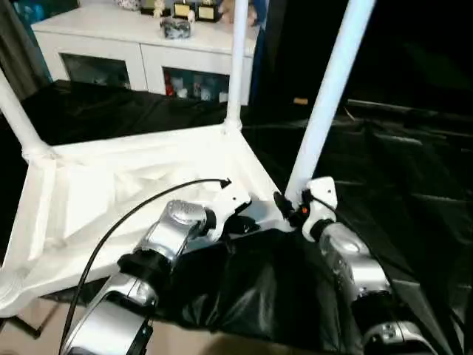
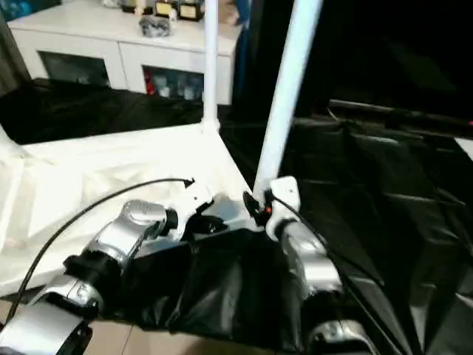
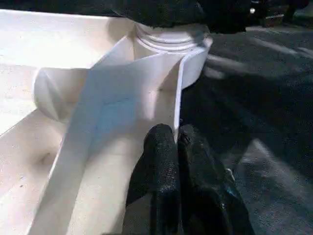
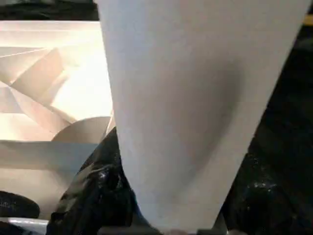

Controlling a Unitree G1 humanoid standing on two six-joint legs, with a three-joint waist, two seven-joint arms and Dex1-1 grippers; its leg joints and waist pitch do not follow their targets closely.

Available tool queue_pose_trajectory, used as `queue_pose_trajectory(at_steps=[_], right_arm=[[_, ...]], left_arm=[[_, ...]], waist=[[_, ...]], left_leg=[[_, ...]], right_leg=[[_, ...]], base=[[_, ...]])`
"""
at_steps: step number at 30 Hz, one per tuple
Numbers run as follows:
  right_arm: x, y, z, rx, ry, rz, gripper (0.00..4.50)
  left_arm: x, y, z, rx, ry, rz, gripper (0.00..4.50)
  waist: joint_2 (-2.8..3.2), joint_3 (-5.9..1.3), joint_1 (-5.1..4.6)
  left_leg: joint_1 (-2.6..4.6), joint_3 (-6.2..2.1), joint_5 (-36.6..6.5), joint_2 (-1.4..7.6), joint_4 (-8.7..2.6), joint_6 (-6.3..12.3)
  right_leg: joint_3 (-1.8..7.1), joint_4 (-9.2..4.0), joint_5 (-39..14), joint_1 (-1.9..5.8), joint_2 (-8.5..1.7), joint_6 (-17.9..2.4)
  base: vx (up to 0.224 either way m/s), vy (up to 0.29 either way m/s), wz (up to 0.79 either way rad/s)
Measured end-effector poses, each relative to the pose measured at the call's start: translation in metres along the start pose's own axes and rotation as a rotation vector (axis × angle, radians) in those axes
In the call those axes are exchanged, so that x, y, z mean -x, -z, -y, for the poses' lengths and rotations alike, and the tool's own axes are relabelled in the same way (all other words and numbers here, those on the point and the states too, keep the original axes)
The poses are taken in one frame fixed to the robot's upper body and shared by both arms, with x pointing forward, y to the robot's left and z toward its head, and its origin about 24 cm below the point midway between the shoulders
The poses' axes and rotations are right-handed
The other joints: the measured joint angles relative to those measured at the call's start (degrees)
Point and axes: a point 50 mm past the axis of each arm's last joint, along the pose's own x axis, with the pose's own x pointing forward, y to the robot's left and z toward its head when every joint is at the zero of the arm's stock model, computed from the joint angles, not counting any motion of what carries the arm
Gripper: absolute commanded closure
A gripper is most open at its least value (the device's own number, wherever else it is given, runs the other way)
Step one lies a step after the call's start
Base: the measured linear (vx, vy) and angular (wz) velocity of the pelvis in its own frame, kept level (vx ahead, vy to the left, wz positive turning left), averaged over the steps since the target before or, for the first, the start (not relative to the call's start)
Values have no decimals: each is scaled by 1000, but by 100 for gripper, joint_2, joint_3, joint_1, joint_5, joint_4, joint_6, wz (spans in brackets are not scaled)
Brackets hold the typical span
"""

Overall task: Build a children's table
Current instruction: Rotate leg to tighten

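Tabletop [image 1: 111,192] lies upside down on black sheeting [image 1: 414,185], ribbed underside up, and I see three legs standing in its corner sockets: one at the far corner [image 1: 238,66], one at the left edge [image 1: 18,118], and the near-right leg [image 1: 329,96] rising steeply out of the top of my head view. My right gripper [image 1: 292,207] is at the base of that near-right leg — in the right wrist view the white tube [image 4: 195,107] stands between its black fingers [image 4: 98,196], which sit either side of it, clamped on the leg just above the socket. My left gripper [image 3: 178,147] rests beside it on the tabletop's near rim; its fingers [image 3: 159,166] are closed on the thin white wall by the round corner socket [image 3: 171,41]. Behind the table stands a white cabinet [image 1: 148,52] with glass doors and small objects on top — well apart from the work.
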Motion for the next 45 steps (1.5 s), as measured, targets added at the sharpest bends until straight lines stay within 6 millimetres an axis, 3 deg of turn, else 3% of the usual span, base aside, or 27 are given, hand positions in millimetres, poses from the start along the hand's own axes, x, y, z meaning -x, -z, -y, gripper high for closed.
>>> queue_pose_trajectory(at_steps=[1, 2, 3, 4, 6, 10, 19, 23, 32, 42, 45], right_arm=[[0, -3, 1, 7, -4, 15, 182], [-1, -6, 0, 9, -17, 27, 182], [-1, -9, 0, 11, -29, 46, 182], [0, -10, 1, 8, -49, 54, 168], [3, -10, 3, 13, -93, 51, 155], [13, -13, 8, 88, -264, 30, 114], [37, -15, 9, 232, -625, -73, 114], [43, -16, 11, 258, -728, -120, 138], [48, -16, 13, 255, -822, -175, 198], [48, -13, 10, 215, -830, -167, 203], [46, -7, 7, 151, -737, -111, 206]], left_arm=[[0, -1, 0, -5, 2, 8, 450], [2, -1, -1, -3, 4, 16, 450], [3, -4, -1, -11, 10, 25, 450], [4, -5, -1, -19, 19, 27, 450], [7, -6, -2, -37, 32, 21, 450], [18, -1, -3, -68, 90, 45, 450], [40, 8, -1, -138, 266, 35, 450], [47, 11, -1, -151, 323, 24, 450], [53, 13, -1, -154, 378, 14, 450], [52, 13, -2, -129, 390, 8, 450], [51, 13, -4, -109, 358, 3, 450]], waist=[[2, -3, 93], [100, -44, 185], [232, -77, 184], [223, -123, 167], [189, -124, 139], [214, -109, 71], [227, -101, 96], [219, -96, 99], [206, -87, 163], [205, -88, 209], [198, -93, 203]], left_leg=[[-9, -67, -177, 15, 326, 118], [-30, -200, -244, -20, 432, 183], [-42, -364, -202, -101, 298, 37], [-40, -351, -122, -102, 156, -72], [-68, -306, -92, -66, 137, -55], [-70, -228, -105, -34, 88, -74], [-123, -181, -88, 11, 75, -31], [-126, -171, -98, 10, 80, -15], [-124, -139, -98, 21, 88, -15], [-120, -122, -98, 29, 90, -15], [-112, -121, -96, 33, 99, -17]], right_leg=[[-30, -5, -23, -133, 13, 4], [-79, -21, -21, -160, 10, 5], [-205, -90, -14, -200, 14, 6], [-163, -181, 128, -241, 45, -61], [-112, -239, 304, -239, 104, -108], [-118, -269, 302, -251, 111, -124], [-149, -331, 282, -264, 117, -149], [-149, -338, 281, -264, 110, -151], [-146, -330, 281, -265, 105, -152], [-145, -322, 281, -270, 105, -152], [-143, -310, 282, -265, 105, -154]], base=[[8, -120, -15], [73, 8, -45], [73, 8, -45], [92, 14, -21], [0, 0, 0], [0, 0, 0], [0, 0, 0], [0, 0, 0], [0, 0, 0], [0, 0, 0], [0, 0, 0]])
